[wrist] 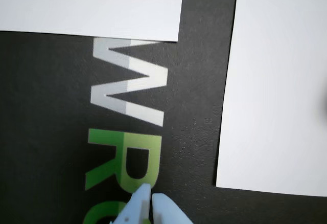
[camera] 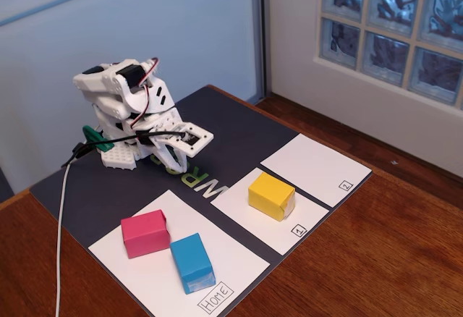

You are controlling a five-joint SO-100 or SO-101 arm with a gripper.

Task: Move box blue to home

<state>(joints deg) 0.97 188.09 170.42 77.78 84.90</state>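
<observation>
The blue box [camera: 193, 262] lies on the large white Home sheet [camera: 239, 260], near the "Home" label [camera: 216, 297], touching the pink box [camera: 145, 233]. The arm is folded at the back of the dark mat. My gripper [camera: 173, 159] points down at the mat's lettering, well away from the boxes. In the wrist view the gripper [wrist: 152, 196] is shut and empty over the green letters. No box shows in that view, only a large white sheet [wrist: 276, 86] at the right.
A yellow box [camera: 271, 195] sits on sheet 1 [camera: 246, 212]. Sheet 2 [camera: 315, 168] is bare. The dark mat [camera: 231, 125] lies on a wooden table. A white cable [camera: 61, 230] runs off at the left. A second white sheet [wrist: 92, 4] fills the wrist view's top left.
</observation>
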